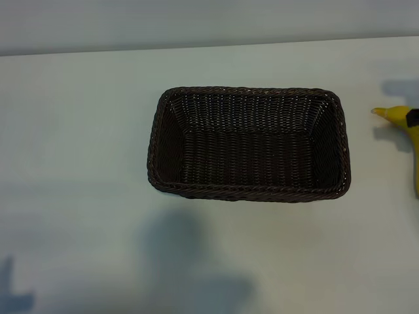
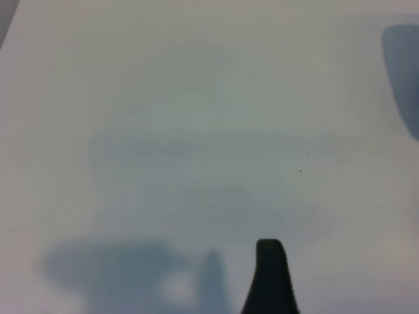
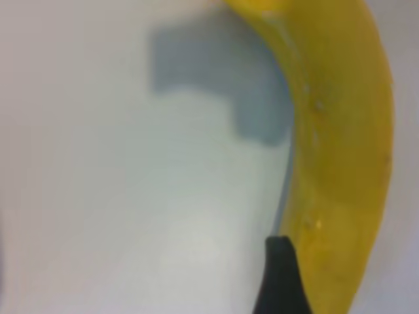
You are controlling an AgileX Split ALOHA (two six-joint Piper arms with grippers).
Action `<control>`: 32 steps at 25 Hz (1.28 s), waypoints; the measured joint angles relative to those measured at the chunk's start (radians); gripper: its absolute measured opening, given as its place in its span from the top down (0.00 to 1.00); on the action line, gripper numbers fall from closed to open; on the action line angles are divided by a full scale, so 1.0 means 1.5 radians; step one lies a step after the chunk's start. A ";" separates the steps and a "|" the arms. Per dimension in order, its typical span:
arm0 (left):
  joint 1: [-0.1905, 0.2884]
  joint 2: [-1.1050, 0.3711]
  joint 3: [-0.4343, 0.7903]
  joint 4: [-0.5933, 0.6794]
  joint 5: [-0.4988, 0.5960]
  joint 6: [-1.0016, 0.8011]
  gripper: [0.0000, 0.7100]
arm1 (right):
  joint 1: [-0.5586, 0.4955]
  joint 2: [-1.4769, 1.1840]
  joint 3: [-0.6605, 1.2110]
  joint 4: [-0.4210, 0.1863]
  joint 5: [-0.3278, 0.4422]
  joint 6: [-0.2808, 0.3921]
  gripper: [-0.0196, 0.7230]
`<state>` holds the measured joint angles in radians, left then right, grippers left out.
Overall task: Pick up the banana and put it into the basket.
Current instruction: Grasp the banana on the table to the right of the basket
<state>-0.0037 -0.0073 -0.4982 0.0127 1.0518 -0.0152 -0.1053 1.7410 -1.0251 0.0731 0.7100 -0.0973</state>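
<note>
Only one banana [image 1: 407, 134] is showing, lying on the white table [image 1: 78, 163] at the far right edge of the exterior view, cut off by the frame so that just its pointed stem end and part of its body are appearing. A small dark shape is sitting against it right at the frame's edge; it is part of the right gripper. In the right wrist view the banana [image 3: 340, 144] is filling one side of the picture as a broad yellow curve, with a grey shadow lying on the table beside it. One dark fingertip [image 3: 280, 278] of the right gripper is showing there, just beside the banana's inner curve; whether it is touching the fruit cannot be told. The second fingertip is out of view, the jaws are standing wide apart, and nothing is showing as gripped.

One basket [image 1: 249, 144] is sitting near the middle of the table, well apart from the banana and to its left in the exterior view. It is dark brown, woven and rectangular, and nothing is lying in it.

The left gripper is hanging over bare table, away from both things; its wrist view is showing one dark fingertip [image 2: 270, 278] and soft shadows, and its jaws are standing open, holding nothing.
</note>
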 joint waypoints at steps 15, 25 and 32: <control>0.000 0.000 0.000 0.000 0.000 0.000 0.20 | 0.000 0.082 0.000 -0.007 -0.044 0.003 0.28; 0.000 0.000 0.000 0.000 0.000 0.000 0.20 | 0.000 0.107 0.000 -0.010 -0.062 0.004 0.36; 0.000 0.000 0.000 0.000 0.000 0.000 0.20 | 0.000 0.096 -0.027 -0.010 -0.034 0.007 0.41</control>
<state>-0.0037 -0.0073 -0.4982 0.0127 1.0518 -0.0152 -0.1055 1.8854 -1.0649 0.0576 0.6587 -0.0865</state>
